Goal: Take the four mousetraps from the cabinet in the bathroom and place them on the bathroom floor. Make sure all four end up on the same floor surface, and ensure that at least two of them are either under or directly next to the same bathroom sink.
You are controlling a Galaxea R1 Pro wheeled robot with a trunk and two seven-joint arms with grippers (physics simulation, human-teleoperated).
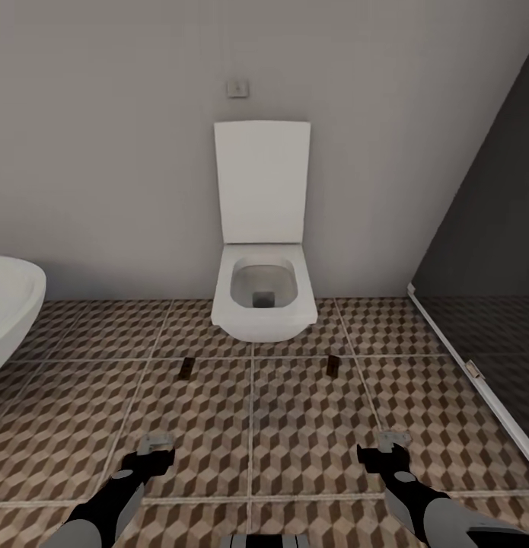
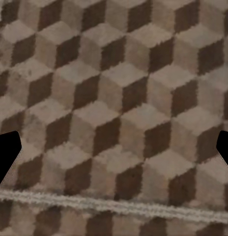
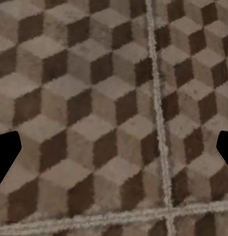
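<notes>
Two small flat brownish rectangles, which look like mousetraps, lie on the cube-patterned bathroom floor (image 1: 294,426) in front of the toilet: one at the left (image 1: 186,368), one at the right (image 1: 333,365). They are too small to show any detail. My left gripper (image 1: 154,445) and right gripper (image 1: 393,444) hang low over the tiles nearer to me, each short of a rectangle. Both are open and empty; the wrist views show bare floor (image 2: 114,108) (image 3: 94,113) between widely spread fingertips (image 2: 6,157) (image 3: 6,157). The cabinet is out of view.
A white toilet (image 1: 262,293) with its lid raised stands against the far wall. A white sink (image 1: 9,304) juts in at the left edge. A dark glass shower panel (image 1: 485,251) with a white bottom rail runs along the right.
</notes>
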